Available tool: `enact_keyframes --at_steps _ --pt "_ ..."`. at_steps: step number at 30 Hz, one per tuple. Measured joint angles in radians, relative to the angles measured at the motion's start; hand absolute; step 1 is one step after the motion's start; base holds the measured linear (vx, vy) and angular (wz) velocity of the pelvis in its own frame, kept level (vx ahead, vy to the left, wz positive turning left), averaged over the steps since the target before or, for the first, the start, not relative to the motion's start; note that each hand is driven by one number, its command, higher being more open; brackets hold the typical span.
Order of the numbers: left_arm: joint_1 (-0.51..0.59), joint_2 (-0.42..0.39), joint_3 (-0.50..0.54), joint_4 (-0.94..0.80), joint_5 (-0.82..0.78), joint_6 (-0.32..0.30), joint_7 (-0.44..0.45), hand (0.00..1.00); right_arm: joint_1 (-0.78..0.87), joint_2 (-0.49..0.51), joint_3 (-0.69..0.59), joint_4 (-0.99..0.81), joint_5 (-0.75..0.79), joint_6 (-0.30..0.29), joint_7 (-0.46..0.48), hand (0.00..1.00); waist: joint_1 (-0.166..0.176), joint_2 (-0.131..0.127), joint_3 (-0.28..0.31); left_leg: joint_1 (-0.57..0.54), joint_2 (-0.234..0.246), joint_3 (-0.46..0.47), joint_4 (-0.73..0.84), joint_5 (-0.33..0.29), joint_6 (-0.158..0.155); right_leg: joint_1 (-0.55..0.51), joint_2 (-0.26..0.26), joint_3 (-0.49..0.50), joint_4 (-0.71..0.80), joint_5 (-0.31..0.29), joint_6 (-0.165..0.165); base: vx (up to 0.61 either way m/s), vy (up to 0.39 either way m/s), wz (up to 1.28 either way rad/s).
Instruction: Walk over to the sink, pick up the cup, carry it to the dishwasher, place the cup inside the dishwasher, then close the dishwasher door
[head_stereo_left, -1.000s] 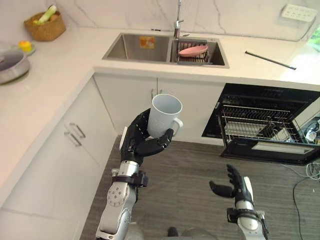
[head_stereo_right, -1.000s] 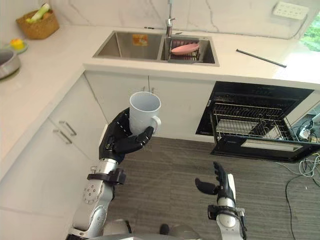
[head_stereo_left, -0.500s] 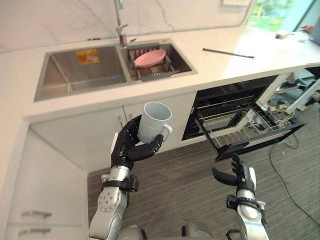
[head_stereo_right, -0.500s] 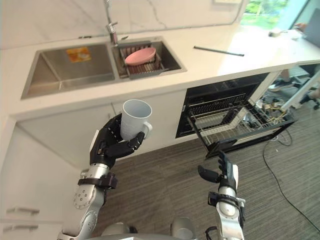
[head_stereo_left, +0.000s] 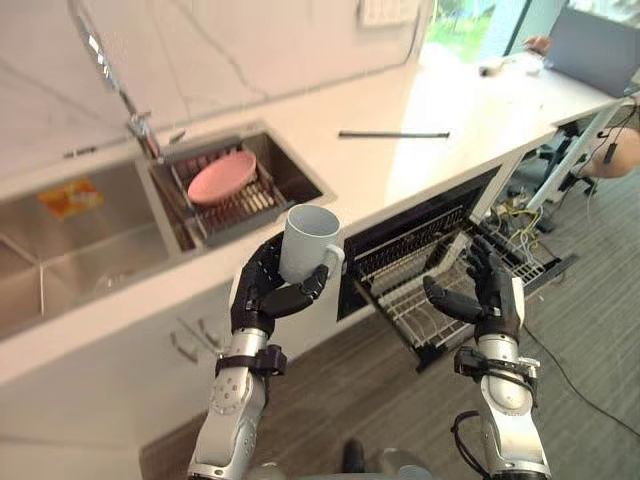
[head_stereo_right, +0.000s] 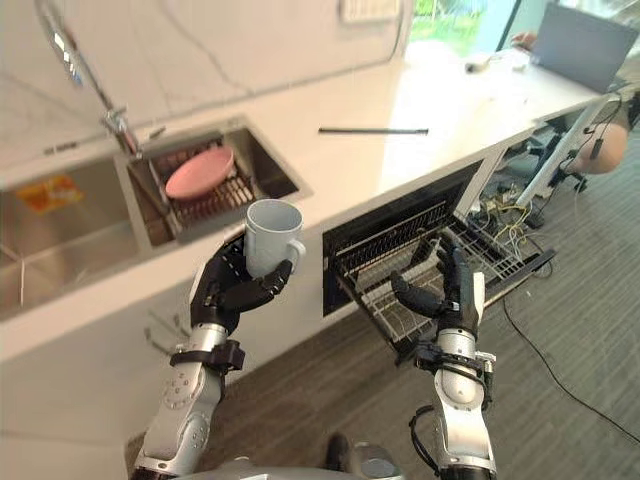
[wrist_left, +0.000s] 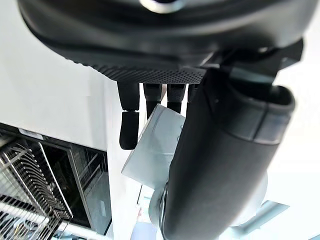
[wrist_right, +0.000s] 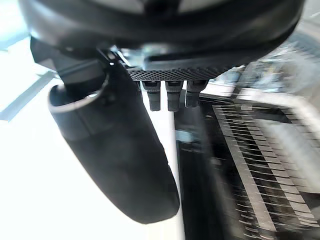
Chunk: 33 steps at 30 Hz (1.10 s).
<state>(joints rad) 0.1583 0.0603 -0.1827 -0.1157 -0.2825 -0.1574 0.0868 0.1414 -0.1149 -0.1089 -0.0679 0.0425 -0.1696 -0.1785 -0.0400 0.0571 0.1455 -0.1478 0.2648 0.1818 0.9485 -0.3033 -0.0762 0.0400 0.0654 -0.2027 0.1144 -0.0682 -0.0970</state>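
Countertop (head_stereo_left: 400, 100) runs from 8 o'clock to 2 o'clock. Sink (head_stereo_left: 70, 250) is set in it at 9 to 10 o'clock. A dish rack (head_stereo_left: 240, 208) sits in the right basin with a plate (head_stereo_left: 222, 179) in it, and the faucet (head_stereo_left: 140, 128) is behind at 11 o'clock. A rod (head_stereo_left: 393, 133) lies on the countertop at 1 o'clock. Dishwasher (head_stereo_left: 420, 215) stands below the countertop at 3 o'clock, door (head_stereo_left: 545, 270) down, wire rack (head_stereo_left: 410, 300) drawn out over it. Cup (head_stereo_left: 310, 243), gripped by the left hand (head_stereo_left: 262, 295), is at centre, before the countertop edge. Right hand (head_stereo_left: 487, 296) is at 4 o'clock, in front of the wire rack.

You're looking at a white countertop (head_stereo_left: 400, 95) with a double sink (head_stereo_left: 50, 250) sunk into it. A thin dark rod (head_stereo_left: 393, 133) lies flat on the countertop, well right of the sink. The right basin's wire rack (head_stereo_left: 258, 200) holds a pink plate (head_stereo_left: 222, 177), and a tap (head_stereo_left: 140, 130) stands behind it.
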Motion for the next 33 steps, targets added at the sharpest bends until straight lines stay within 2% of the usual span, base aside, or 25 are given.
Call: enact_keyframes --at_steps 1,3,4,5,6,8,11,18,22,27,30,33 --pt "0.001 0.001 0.002 0.0 0.002 0.0 0.0 0.3 -0.005 0.0 0.013 -0.002 0.004 -0.006 0.007 0.9 0.007 -0.001 0.001 -0.039 -0.023 -0.036 -0.082 -0.019 -0.004 0.006 -0.006 0.032 0.0 0.0 0.0 0.22 0.153 -0.8" --pt "0.002 0.001 0.003 0.001 0.008 0.0 0.0 0.3 -0.006 0.0 0.037 0.001 0.006 -0.006 0.018 0.9 0.014 -0.001 0.007 -0.056 -0.086 -0.116 -0.256 -0.02 -0.007 0.024 -0.027 0.075 0.002 -0.005 0.015 0.2 0.194 -0.74" --pt "0.001 -0.002 0.004 -0.001 0.009 0.0 0.001 0.3 -0.004 -0.003 0.048 0.004 0.013 -0.006 0.027 0.9 0.015 0.007 0.004 -0.041 -0.129 -0.188 -0.41 0.018 -0.021 0.03 -0.035 0.1 0.008 -0.016 0.044 0.17 0.228 -0.63" --pt "0.001 -0.008 0.006 -0.004 0.009 -0.001 0.001 0.3 -0.002 -0.013 0.056 0.002 0.015 -0.007 0.033 0.9 0.013 0.034 -0.001 -0.031 -0.134 -0.23 -0.522 0.122 -0.015 0.035 -0.025 0.118 0.012 -0.027 0.067 0.19 0.29 -0.69" --pt "-0.003 -0.003 0.008 0.001 0.01 -0.001 0.003 0.3 0.006 -0.01 0.069 0.016 0.016 -0.006 0.043 0.9 0.012 0.035 0.002 -0.012 -0.139 -0.22 -0.516 0.154 -0.012 0.051 -0.027 0.142 0.012 -0.033 0.081 0.14 0.235 -0.45" --pt "-0.007 0.009 0.022 0.0 0.031 -0.001 0.003 0.3 0.025 -0.007 0.09 0.013 0.031 -0.006 0.068 0.9 0.006 0.015 0.0 0.02 -0.166 -0.19 -0.565 0.164 0.009 0.051 -0.066 0.162 0.012 -0.038 0.102 0.1 0.167 -0.29" --pt "-0.009 0.012 0.052 -0.003 0.05 -0.001 0.018 0.3 0.026 -0.002 0.125 0.007 0.058 -0.006 0.112 0.9 0.002 0.007 -0.001 0.067 -0.195 -0.141 -0.634 0.184 0.031 0.05 -0.101 0.2 0.003 -0.035 0.121 0.06 0.117 -0.29" --pt "-0.028 0.029 0.059 -0.03 0.074 -0.001 0.033 0.3 0.025 0.001 0.179 -0.074 0.166 -0.008 0.173 0.9 -0.001 -0.019 -0.016 0.107 -0.207 -0.09 -0.714 0.212 0.035 0.043 -0.116 0.247 -0.026 -0.018 0.135 0.03 0.031 -0.21" --pt "-0.094 0.046 0.056 -0.028 0.088 -0.002 0.057 0.3 0.022 0.001 0.224 -0.088 0.23 -0.009 0.187 0.9 -0.001 -0.04 -0.03 0.134 -0.203 -0.056 -0.753 0.224 0.035 0.038 -0.112 0.281 -0.032 -0.006 0.138 0.02 0.001 -0.24" --pt "-0.145 0.046 0.056 0.03 0.088 -0.012 0.084 0.3 0.02 -0.007 0.275 -0.119 0.265 -0.009 0.216 0.9 -0.006 -0.046 -0.042 0.152 -0.21 -0.029 -0.797 0.24 0.044 0.036 -0.115 0.308 -0.058 0.02 0.152 -0.03 0.013 -0.19" --pt "-0.147 0.046 0.056 0.075 0.088 -0.013 0.092 0.3 0.015 -0.012 0.296 -0.123 0.291 -0.009 0.225 0.9 -0.004 -0.055 -0.05 0.16 -0.215 -0.027 -0.827 0.254 0.055 0.032 -0.121 0.314 -0.067 0.029 0.156 -0.04 0.004 -0.06" --pt "-0.147 0.046 0.056 0.087 0.088 -0.013 0.106 0.3 0.01 -0.015 0.313 -0.123 0.293 -0.009 0.227 0.9 -0.002 -0.063 -0.056 0.164 -0.223 -0.027 -0.856 0.275 0.052 0.019 -0.125 0.315 -0.067 0.034 0.159 -0.04 -0.002 0.0"
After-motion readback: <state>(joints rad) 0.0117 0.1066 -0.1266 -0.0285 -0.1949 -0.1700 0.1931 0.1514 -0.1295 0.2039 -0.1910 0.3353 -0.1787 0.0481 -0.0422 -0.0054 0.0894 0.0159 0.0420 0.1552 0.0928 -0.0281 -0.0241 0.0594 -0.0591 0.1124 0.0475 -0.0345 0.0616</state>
